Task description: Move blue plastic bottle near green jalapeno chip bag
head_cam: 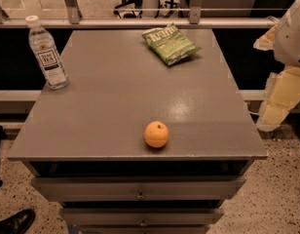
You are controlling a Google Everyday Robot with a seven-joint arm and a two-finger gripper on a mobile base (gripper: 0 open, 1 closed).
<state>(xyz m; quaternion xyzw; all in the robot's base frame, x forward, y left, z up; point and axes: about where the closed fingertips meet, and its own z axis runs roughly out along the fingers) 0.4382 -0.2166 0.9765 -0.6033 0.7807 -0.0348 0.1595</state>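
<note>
The blue plastic bottle [46, 52] stands upright at the far left edge of the grey table [116, 106]; it is clear, with a white cap and a white label. The green jalapeno chip bag [170, 44] lies flat at the far centre-right of the table, with white "Kettle" lettering. The bottle and the bag are far apart. My gripper [276, 106] hangs on the pale arm off the table's right side, beyond the edge, away from both and holding nothing that I can see.
An orange [156, 134] sits near the table's front edge, at the middle. Drawers [140, 189] run below the tabletop. A rail and glass wall [140, 21] stand behind the table. A dark shoe [13, 222] is on the floor at lower left.
</note>
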